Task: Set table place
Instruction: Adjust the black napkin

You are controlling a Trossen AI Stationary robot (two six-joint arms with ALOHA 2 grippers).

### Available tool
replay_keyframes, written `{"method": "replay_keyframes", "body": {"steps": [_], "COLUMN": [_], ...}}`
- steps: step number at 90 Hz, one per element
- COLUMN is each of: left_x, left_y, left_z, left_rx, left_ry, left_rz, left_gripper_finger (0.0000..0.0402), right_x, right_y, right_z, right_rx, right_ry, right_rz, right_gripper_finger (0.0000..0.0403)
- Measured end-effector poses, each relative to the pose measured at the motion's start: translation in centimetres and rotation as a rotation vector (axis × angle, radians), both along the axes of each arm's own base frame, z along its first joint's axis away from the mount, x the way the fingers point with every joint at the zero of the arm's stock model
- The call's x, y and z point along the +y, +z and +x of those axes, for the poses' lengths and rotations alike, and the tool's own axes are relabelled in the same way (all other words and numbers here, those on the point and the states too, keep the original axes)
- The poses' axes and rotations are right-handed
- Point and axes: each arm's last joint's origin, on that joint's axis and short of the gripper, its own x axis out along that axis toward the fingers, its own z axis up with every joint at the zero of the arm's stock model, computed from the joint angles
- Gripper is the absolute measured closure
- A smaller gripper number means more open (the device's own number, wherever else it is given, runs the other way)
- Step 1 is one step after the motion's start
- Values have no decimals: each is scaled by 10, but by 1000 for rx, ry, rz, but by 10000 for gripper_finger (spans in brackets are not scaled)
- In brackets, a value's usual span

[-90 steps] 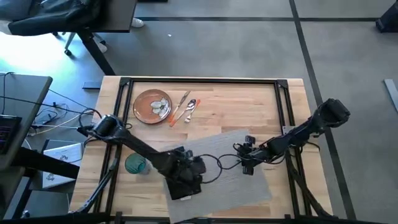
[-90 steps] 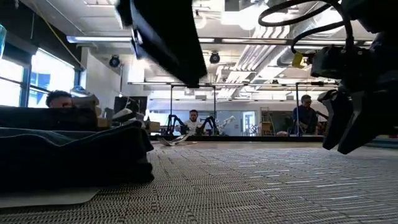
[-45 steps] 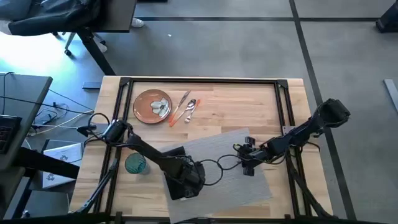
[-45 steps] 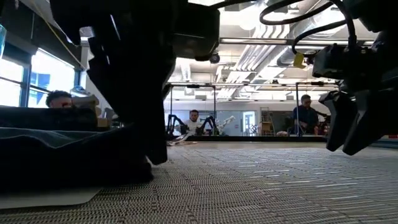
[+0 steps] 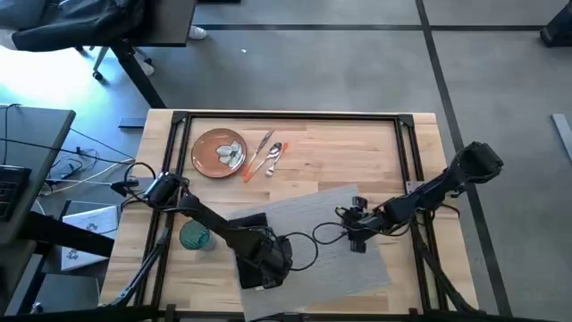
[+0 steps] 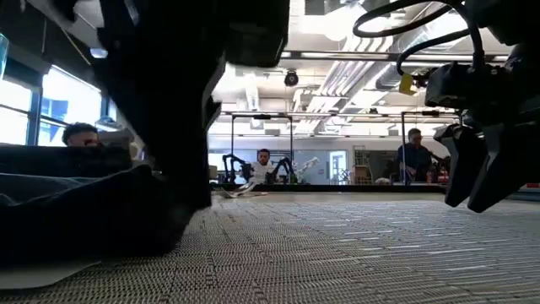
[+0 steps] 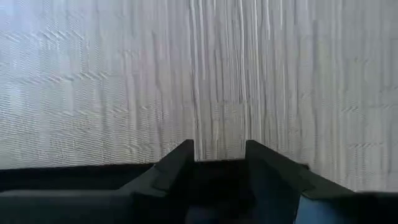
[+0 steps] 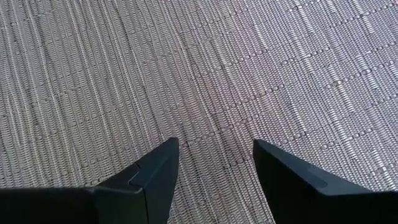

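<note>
The left gripper [image 5: 266, 259] sits low over the black napkin [image 5: 253, 221] at the near-left corner of the grey placemat [image 5: 331, 210], fingers [image 7: 180, 163] parted around dark cloth. The right gripper [image 8: 214, 163] hovers released over the placemat's right part. The plate [image 5: 218, 151] and cutlery [image 5: 264, 157] lie at the table's [image 5: 357, 152] far left; the teal glass [image 5: 194, 236] stands beside the left arm

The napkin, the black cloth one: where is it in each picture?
High view: napkin at the mat's left end, under the left pincer.
Low view: dark heap at left.
Left wrist view: black edge by the fingers.
Right wrist view: not in it.
Shared landmark: the mat.
</note>
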Motion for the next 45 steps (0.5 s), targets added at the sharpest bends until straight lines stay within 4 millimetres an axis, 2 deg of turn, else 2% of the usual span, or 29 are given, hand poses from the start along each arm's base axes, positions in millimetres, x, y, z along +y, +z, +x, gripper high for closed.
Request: {"method": "replay_keyframes", "body": {"steps": [11, 24, 32, 45], "left_x": [0, -3, -6, -19], "left_y": [29, 52, 50, 32], "left_z": [-11, -39, -53, -70], "left_rx": [-65, -52, -20, 52], "left_ry": [29, 95, 130, 117], "left_rz": [38, 156, 168, 88], "left_gripper_finger": [271, 271, 271, 271], "right_x": [1, 2, 3, 4], "right_y": [1, 5, 6, 6], "right_z": [0, 3, 3, 1], "right_rx": [1, -35, -44, -5], "right_ry": [6, 16, 28, 91], "right_rz": [15, 49, 55, 74], "right_gripper_finger": [210, 210, 210, 210]}}
